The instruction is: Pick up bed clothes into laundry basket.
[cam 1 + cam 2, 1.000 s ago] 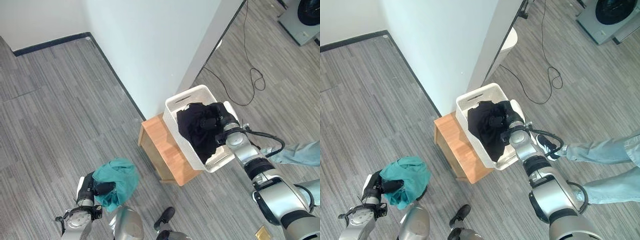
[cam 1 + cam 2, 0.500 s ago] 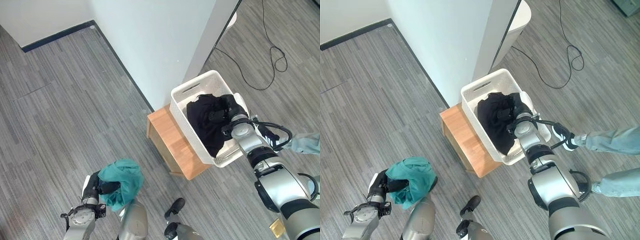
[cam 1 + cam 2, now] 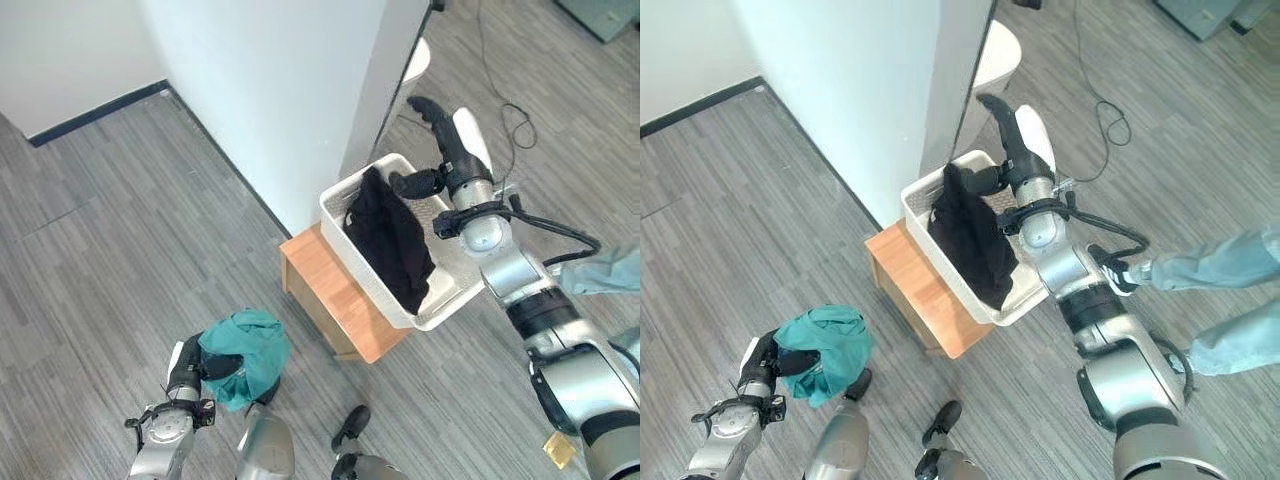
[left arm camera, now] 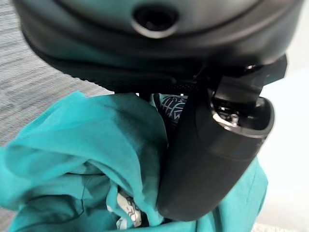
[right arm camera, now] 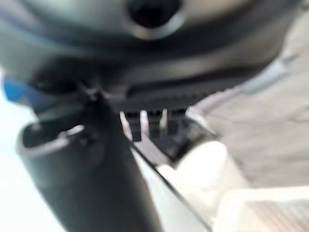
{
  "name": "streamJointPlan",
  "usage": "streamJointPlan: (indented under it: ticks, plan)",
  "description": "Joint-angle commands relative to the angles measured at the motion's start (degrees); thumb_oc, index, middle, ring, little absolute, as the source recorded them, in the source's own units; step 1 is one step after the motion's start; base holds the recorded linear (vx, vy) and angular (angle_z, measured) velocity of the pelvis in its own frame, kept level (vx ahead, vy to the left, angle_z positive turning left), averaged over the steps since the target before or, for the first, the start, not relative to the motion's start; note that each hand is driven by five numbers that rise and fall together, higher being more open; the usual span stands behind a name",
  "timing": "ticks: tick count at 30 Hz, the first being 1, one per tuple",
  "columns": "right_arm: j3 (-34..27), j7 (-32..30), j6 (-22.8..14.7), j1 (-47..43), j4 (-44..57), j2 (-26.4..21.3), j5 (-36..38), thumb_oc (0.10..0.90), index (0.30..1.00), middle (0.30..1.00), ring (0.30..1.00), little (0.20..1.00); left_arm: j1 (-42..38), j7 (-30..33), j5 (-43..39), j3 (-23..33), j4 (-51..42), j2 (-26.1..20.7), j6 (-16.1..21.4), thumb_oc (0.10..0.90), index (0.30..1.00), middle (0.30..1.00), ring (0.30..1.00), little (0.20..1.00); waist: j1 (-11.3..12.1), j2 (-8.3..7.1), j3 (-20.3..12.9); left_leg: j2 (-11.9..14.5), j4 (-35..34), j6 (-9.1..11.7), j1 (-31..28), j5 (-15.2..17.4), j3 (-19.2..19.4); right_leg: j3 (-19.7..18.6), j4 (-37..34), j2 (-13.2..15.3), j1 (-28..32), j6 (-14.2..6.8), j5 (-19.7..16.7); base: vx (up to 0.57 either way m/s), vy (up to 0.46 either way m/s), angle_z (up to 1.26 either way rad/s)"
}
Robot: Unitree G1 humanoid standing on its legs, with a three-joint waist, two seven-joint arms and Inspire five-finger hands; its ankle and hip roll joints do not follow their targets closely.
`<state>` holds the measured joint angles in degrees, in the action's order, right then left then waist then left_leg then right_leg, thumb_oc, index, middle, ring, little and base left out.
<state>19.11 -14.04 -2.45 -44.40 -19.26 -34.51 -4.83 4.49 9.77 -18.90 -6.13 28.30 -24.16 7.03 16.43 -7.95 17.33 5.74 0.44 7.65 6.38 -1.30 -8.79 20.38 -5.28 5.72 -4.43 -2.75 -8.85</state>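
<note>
Clutching a bunched teal cloth well above the floor, the left hand has its fingers curled round it. Farther off, black clothes lie in the white basket on a wooden stand; the right hand hangs above the basket's far rim, fingers straight, holding nothing.

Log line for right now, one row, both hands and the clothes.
left hand: shut on teal garment | right hand: open, above basket | black garment: in basket | basket: on wooden stand
</note>
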Motion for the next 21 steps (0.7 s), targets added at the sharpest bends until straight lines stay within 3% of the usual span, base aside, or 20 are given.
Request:
streamJointPlan:
  ticks: [1, 2, 6, 7, 12, 18, 21]
  plan:
    - [-8.4, -3.19, -3.27, 10.12, 7.34, -5.14, -1.48, 0.8, 0.9, 0.9, 0.9, 0.9, 0.33, 1.62, 2.36, 2.55, -3.48, 0.12, 2.96, 0.4, 0.3, 0.3, 0.3, 0.3, -4.08, -0.52, -6.52, -0.38, -5.44, -2.13, -1.79, 0.53, 6.94, -0.2, 0.28, 6.54, 7.29, -7.09, 7.86, 0.02, 0.042, -0.18]
    - [-9.02, -3.02, -3.0, 11.07, 8.1, -5.11, -1.59, 0.8, 0.9, 0.9, 0.9, 0.9, 0.49, 1.63, 2.38, 2.27, -3.56, -0.08, 2.93, 0.4, 0.3, 0.3, 0.3, 0.3, -3.73, -0.64, -6.65, -0.39, -5.44, -2.15, -1.89, 0.58, 7.01, -0.26, 0.28, 6.55, 7.34, -7.11, 7.87, 0.02, 0.047, -0.17]
    - [-19.95, -3.06, -4.15, 27.66, 13.15, -3.56, -1.21, 0.8, 0.9, 0.9, 0.9, 0.9, 2.46, 2.45, 3.27, 6.92, -5.74, 0.69, 2.79, 0.4, 0.3, 0.3, 0.3, 0.3, -6.69, -0.09, -6.97, -0.55, -5.44, -2.68, -3.28, 1.56, 8.2, -1.41, 0.28, 6.96, 7.52, -7.49, 7.56, 0.03, 0.043, -0.22]
    - [-24.97, -2.89, -4.42, 35.5, 13.76, -1.86, -1.05, 0.8, 0.9, 0.9, 0.9, 0.9, 3.6, 3.02, 4.33, 9.85, -7.26, 0.57, 2.8, 0.4, 0.3, 0.3, 0.3, 0.3, -8.23, 0.19, -6.98, -0.56, -5.44, -2.83, -3.73, 1.9, 8.82, -1.9, 0.28, 7.18, 7.44, -7.74, 7.39, 0.02, 0.024, -0.21]
    - [-31.11, -2.78, -3.77, 46.73, 12.05, 3.09, -0.7, 0.8, 0.9, 0.9, 0.9, 0.9, 5.28, 4.58, 5.81, 14.45, -10.9, -0.08, 3.05, 0.4, 0.3, 0.3, 0.3, 0.3, -10.66, 0.82, -7.33, -0.51, -5.44, -3.22, -4.47, 2.52, 10.0, -3.28, 0.28, 7.43, 7.07, -7.94, 7.16, 0.02, 0.02, -0.23]
    - [-32.7, -3.58, -1.81, 52.79, 1.48, 8.64, -1.0, 0.8, 0.9, 0.9, 0.9, 0.9, 6.15, 6.81, 9.98, 20.39, -20.08, -2.96, 3.98, 0.4, 0.3, 0.3, 0.3, 0.3, -12.82, 2.41, -7.85, -0.22, -5.44, -3.42, -5.86, 3.27, 11.35, -5.09, 0.28, 7.53, 7.28, -7.88, 7.2, 0.01, 0.005, -0.22]
    - [-28.84, -3.69, -0.23, 53.09, -10.55, 9.62, -3.19, 0.8, 0.9, 0.9, 0.9, 0.9, 4.93, 6.33, 9.42, 22.08, -26.87, -6.12, 5.87, 0.4, 0.3, 0.3, 0.3, 0.3, -13.61, 3.71, -7.92, -0.03, -5.44, -3.32, -6.85, 3.37, 11.76, -5.72, 0.28, 7.48, 7.89, -7.7, 7.51, 0.01, -0.015, -0.05]
